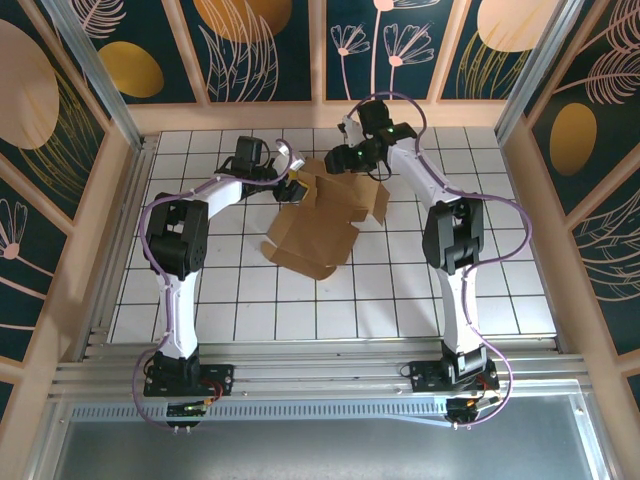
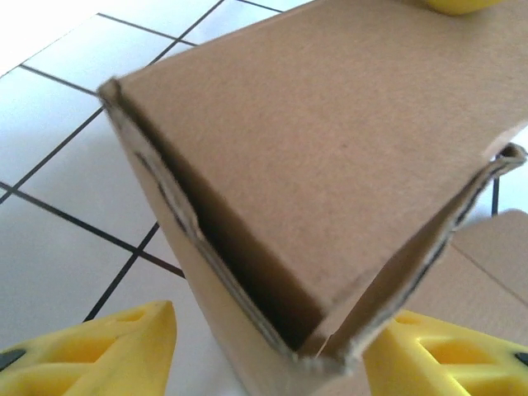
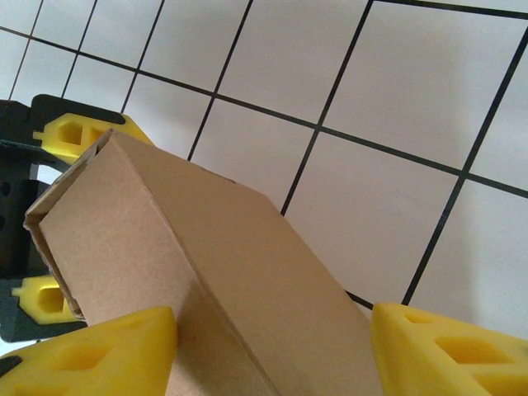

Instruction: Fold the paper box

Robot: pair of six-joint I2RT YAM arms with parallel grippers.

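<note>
Top external view puts the paper box (image 1: 325, 225) on the tiled table's (image 1: 450, 290) far middle, its folded-up wall (image 3: 165, 247) running left-right between my 2 hands, left gripper (image 1: 292, 187) at one end, right gripper (image 1: 342, 163) at the other, each half spread astride it, though whether either actually pinches I cannot tell.

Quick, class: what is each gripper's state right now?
Left gripper: open, straddling the paper box.
Right gripper: straddling it too; grip cannot be told.
</note>
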